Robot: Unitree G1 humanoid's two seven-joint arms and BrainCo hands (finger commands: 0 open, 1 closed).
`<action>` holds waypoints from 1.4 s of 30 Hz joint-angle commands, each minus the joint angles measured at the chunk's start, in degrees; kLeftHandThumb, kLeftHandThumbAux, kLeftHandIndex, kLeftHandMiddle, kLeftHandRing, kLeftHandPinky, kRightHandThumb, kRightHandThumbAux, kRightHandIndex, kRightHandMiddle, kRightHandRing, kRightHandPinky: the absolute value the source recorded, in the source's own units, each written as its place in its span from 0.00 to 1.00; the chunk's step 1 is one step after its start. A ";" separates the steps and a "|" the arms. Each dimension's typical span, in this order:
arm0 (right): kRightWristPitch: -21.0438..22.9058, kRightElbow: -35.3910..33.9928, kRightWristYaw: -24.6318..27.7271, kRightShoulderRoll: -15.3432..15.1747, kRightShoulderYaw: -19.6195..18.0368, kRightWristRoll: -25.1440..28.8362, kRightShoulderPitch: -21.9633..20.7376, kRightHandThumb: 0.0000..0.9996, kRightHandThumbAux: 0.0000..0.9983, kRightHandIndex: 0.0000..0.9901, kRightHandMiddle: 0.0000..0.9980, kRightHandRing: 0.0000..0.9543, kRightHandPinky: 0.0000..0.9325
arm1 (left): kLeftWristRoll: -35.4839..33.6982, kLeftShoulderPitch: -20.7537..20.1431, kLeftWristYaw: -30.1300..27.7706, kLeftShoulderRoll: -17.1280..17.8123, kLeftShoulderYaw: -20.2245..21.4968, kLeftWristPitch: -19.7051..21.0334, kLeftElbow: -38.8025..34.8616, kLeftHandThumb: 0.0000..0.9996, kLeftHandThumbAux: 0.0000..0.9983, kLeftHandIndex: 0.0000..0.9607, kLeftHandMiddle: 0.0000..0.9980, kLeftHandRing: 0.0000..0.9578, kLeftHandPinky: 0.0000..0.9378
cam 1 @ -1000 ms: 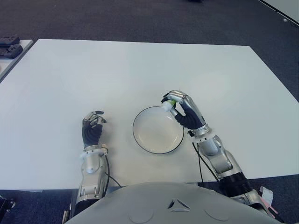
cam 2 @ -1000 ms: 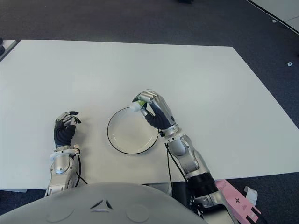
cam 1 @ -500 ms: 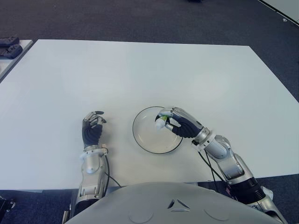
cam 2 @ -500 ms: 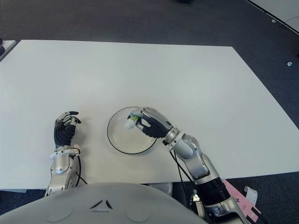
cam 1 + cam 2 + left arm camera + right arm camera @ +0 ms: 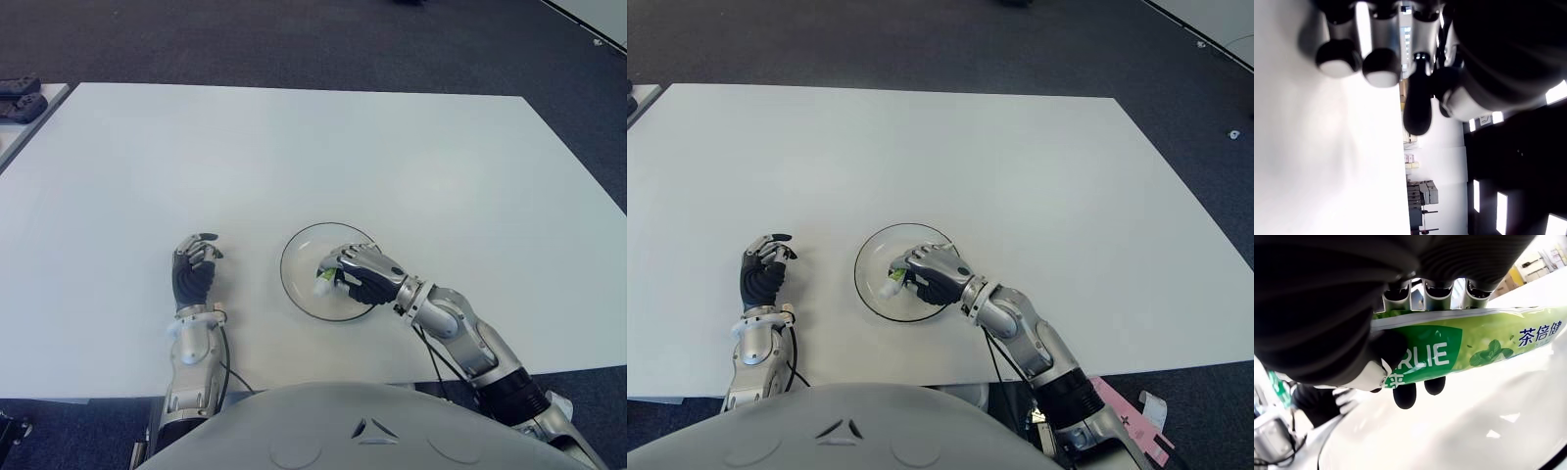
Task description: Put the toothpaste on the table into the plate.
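One toothpaste (image 5: 1469, 345) tube is in play, green and white, and it sits inside the curled fingers (image 5: 1404, 395) of the right hand (image 5: 361, 275), which is reaching over the plate (image 5: 304, 257) from the robot's right side. In the eye views only a small pale end with a touch of green pokes out of the fist toward the plate's middle, so the tube looks like little more than a nub there. The right wrist view tells far more: the tube runs lengthwise across the palm, its printed label with mint leaves and lettering plainly readable, with fingers wrapped over it from one side and the thumb pressing from the other, and the plate's glossy white inside lies close beneath. Whether the tube's free end touches the plate cannot be told from any view. The plate is a shallow white dish with a dark rim, standing on the white table (image 5: 294, 147) directly under the right hand. The left hand (image 5: 194, 270) shows on the table well apart from the plate, on the far side of it from the right hand; its own wrist view shows the fingertips (image 5: 1380, 72) apart over the bare tabletop, holding nothing.
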 commanded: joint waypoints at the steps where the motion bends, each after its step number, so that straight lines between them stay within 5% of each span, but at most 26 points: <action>1: 2.03 1.50 1.15 -0.06 0.99 -1.83 -0.22 0.85 0.68 0.41 0.55 0.90 0.92 | -0.55 1.04 -0.16 -0.73 -0.40 2.56 0.92 0.70 0.72 0.46 0.89 0.93 0.93; 5: 2.68 1.65 1.83 0.39 1.14 -0.81 0.05 0.85 0.68 0.41 0.56 0.87 0.87 | -0.51 1.05 0.04 -0.84 -0.34 2.81 0.79 0.70 0.72 0.46 0.89 0.93 0.94; 14: 1.95 4.16 0.00 1.79 1.32 0.45 0.60 0.84 0.67 0.45 0.46 0.50 0.47 | -0.63 1.04 -0.22 -0.69 -0.33 2.52 0.84 0.70 0.72 0.46 0.89 0.93 0.94; 17: 1.05 4.60 -1.13 1.45 1.21 -0.31 0.26 0.62 0.51 0.29 0.23 0.23 0.24 | -0.59 1.05 -0.33 -0.53 -0.38 1.98 1.06 0.71 0.72 0.46 0.89 0.93 0.94; 21: -0.23 5.49 -3.21 1.44 1.08 -1.23 0.26 0.48 0.42 0.12 0.06 0.06 0.07 | -0.45 1.06 -0.30 -0.42 -0.41 1.58 1.25 0.70 0.72 0.46 0.88 0.93 0.94; 27: -0.57 5.02 -5.05 1.07 0.83 -2.81 0.63 0.43 0.36 0.01 0.01 0.01 0.01 | -0.41 0.99 -0.17 -0.43 -0.30 1.51 1.46 0.70 0.72 0.46 0.88 0.93 0.94; 42: -0.02 2.97 -9.01 0.31 0.21 -7.65 0.87 0.35 0.21 0.00 0.00 0.00 0.00 | -0.45 0.64 -0.28 -0.23 -0.17 0.92 2.19 0.70 0.72 0.46 0.89 0.92 0.93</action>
